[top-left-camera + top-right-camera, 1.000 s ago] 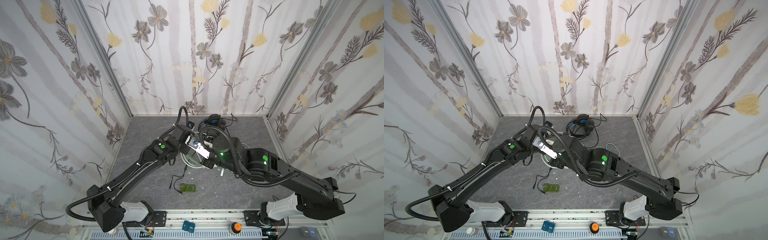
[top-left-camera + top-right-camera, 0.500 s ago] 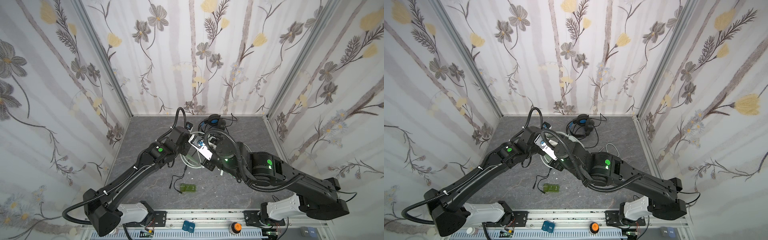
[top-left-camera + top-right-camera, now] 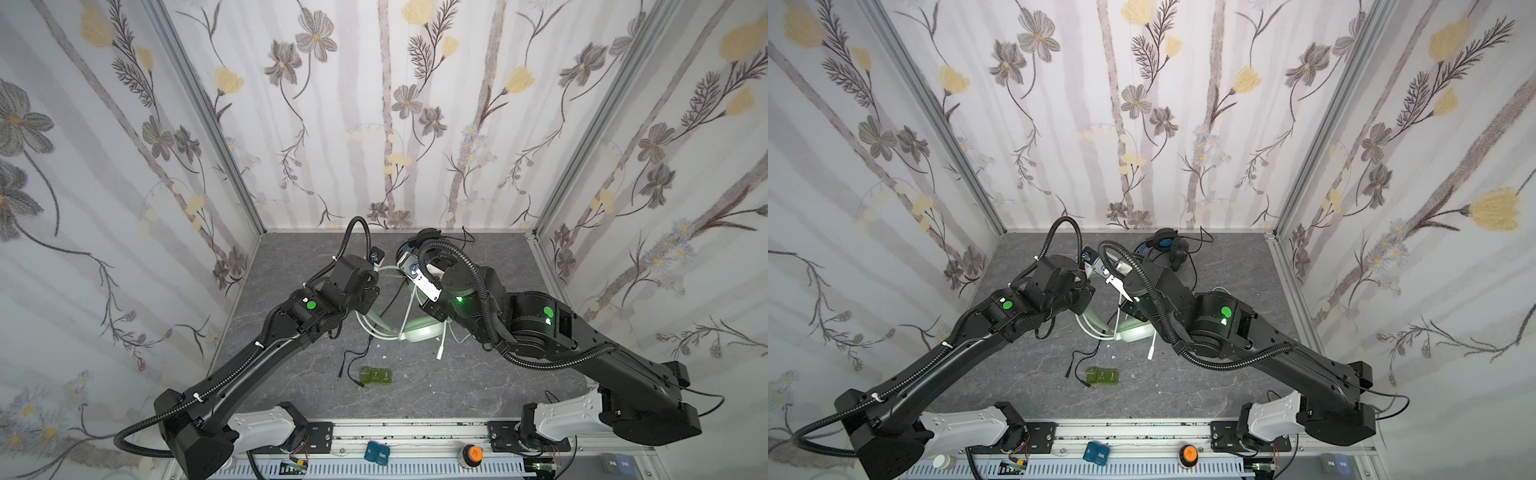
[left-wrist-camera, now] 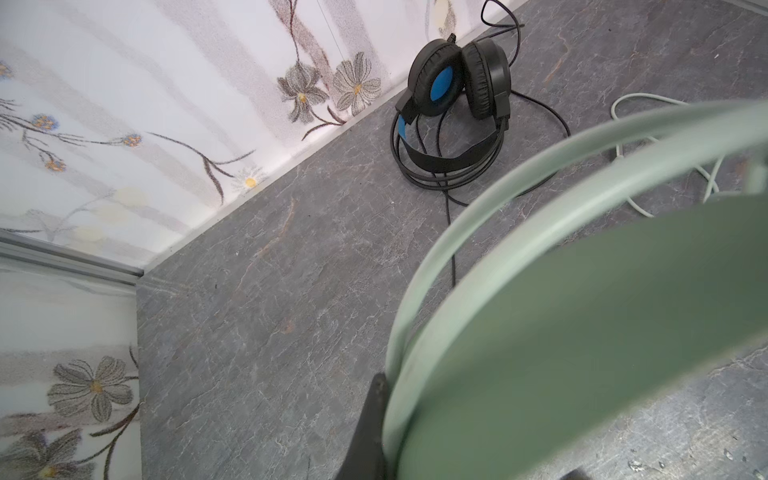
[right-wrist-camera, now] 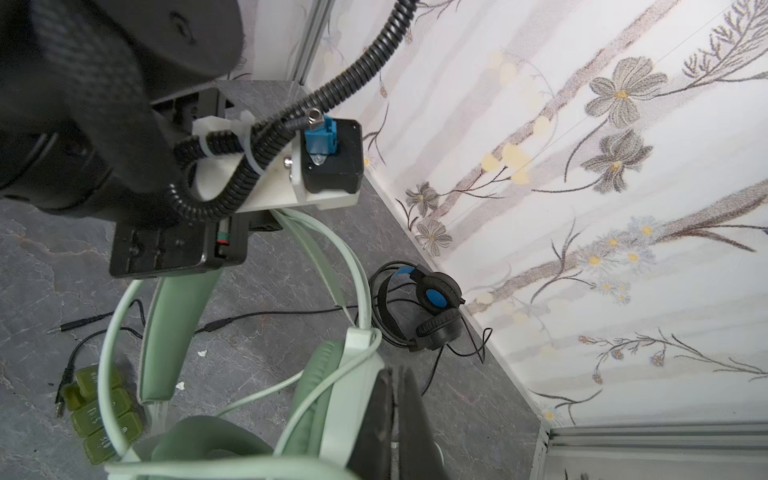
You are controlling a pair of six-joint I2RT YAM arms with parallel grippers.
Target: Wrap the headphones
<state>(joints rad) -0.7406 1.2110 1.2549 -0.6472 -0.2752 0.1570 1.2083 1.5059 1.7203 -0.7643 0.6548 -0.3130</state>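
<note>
- The left hand (image 5: 187,272) is clamped on the padded headband of the mint green headset (image 3: 422,331), near the middle of the worktop (image 3: 478,374).
- The right hand (image 5: 395,419) has its jaws together beside 1 earcup. Whether it pinches the white cable (image 3: 441,349), I cannot tell.
- The black headset (image 4: 455,89) lies by the back wall, its cable looped around it.
- 3 green blocks (image 3: 375,376) sit nearer the front.

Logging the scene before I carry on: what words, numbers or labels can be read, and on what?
"3": end block of the green blocks, faint in both top views.
Middle block's digit and the small print under it: too blurred.
No legible text: black headphones, mint green headphones.
Marks too small: small blue case at the near edge.
</note>
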